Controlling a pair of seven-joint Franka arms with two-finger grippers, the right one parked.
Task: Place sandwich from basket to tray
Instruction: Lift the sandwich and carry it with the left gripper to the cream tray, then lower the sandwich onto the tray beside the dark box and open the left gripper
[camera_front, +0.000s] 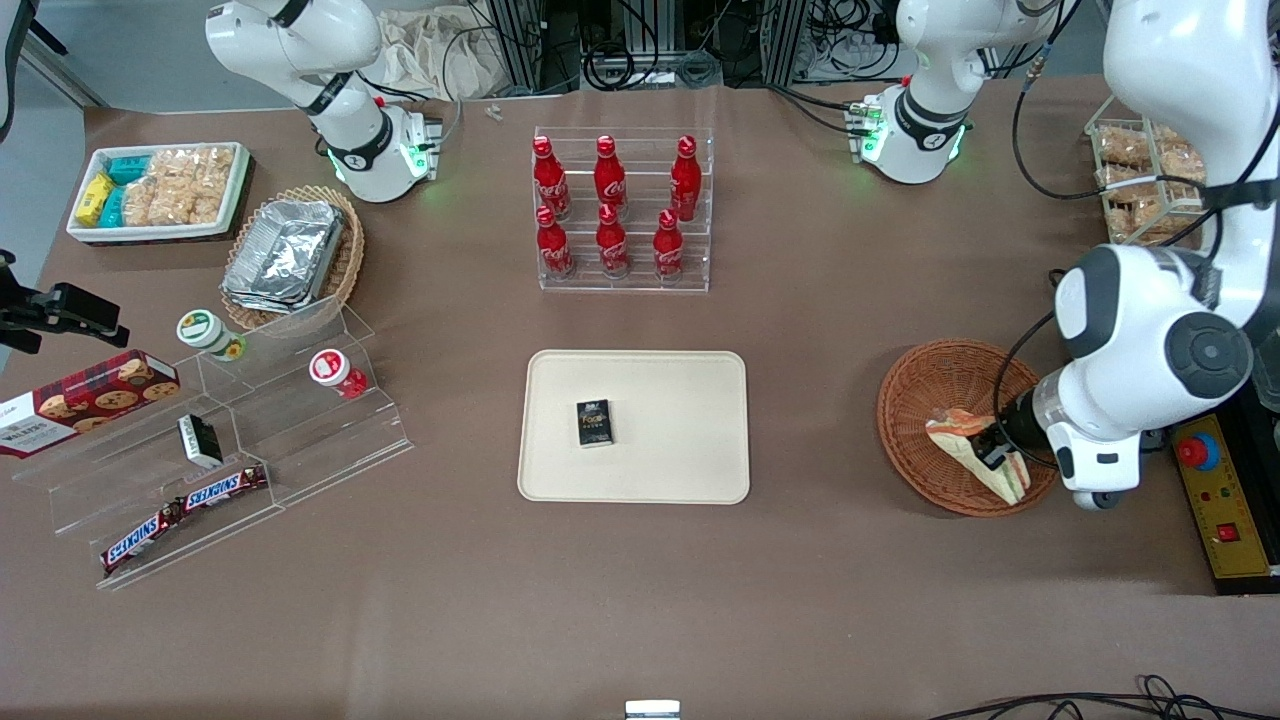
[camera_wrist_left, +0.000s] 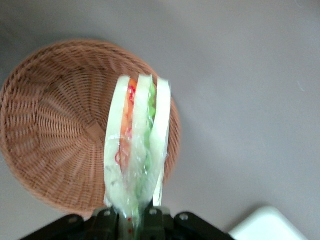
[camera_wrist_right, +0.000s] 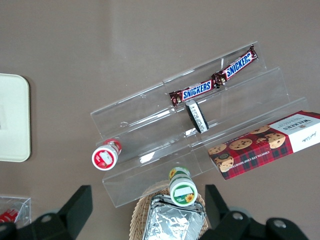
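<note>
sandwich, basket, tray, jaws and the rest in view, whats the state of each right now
sandwich: gripped, lifted above the basket
gripper: jaws shut on the sandwich, above the basket
basket: upright, nothing else in it
tray: flat, only a small dark box on it
cola bottles: six, upright in the clear rack

Snacks and drinks spread over the brown worktop

Six red cola bottles stand in a clear rack near the worktop's robot-side edge. Toward the parked arm's end: a white bin of snack packs, a tan wicker basket of foil containers, a clear stepped stand carrying two Snickers bars and two small cups, and a red cookie box. A small dark box lies mid-worktop.
</note>
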